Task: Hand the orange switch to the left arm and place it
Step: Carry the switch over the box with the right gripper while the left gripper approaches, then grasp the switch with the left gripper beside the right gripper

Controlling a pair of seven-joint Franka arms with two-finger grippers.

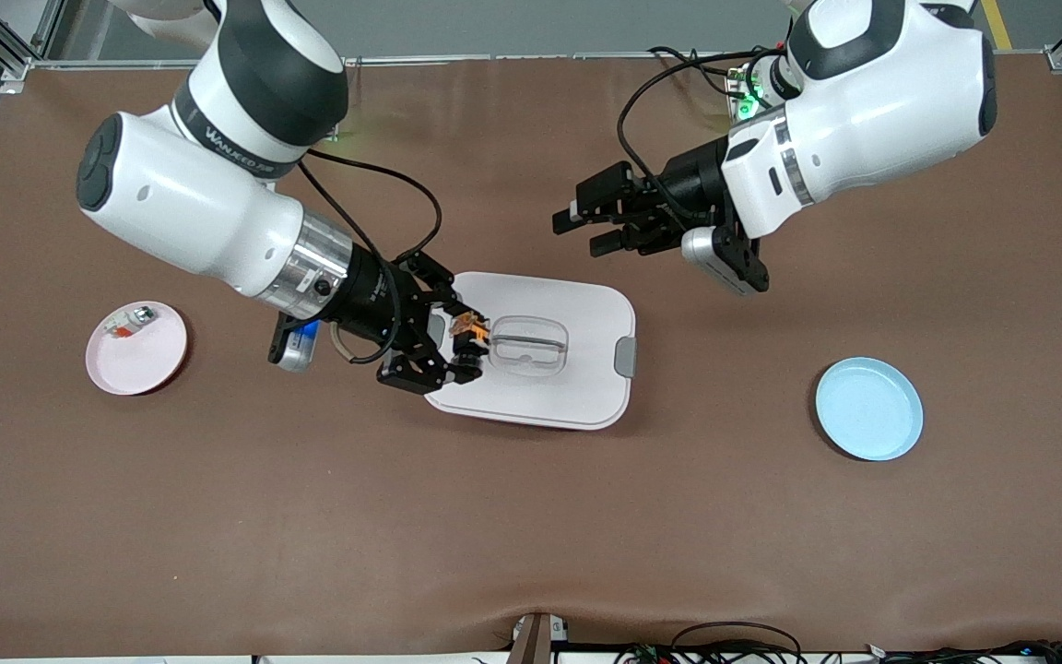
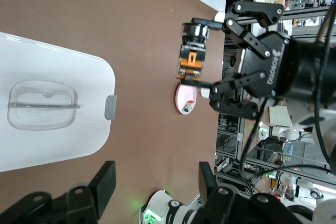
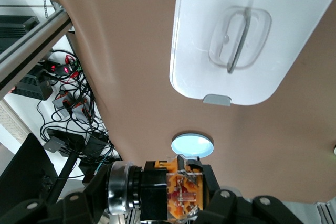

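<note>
My right gripper is shut on the orange switch, a black cylinder with an orange body. It holds the switch in the air over the end of the white lidded box that lies toward the right arm's end of the table. The right wrist view shows the switch clamped between the fingers, with the box below. My left gripper is open and empty, over bare table just off the box. In the left wrist view its fingers stand wide apart, facing the switch and the box.
A pink plate holding a small white-and-silver part sits toward the right arm's end of the table. A blue plate sits toward the left arm's end. The brown mat covers the table.
</note>
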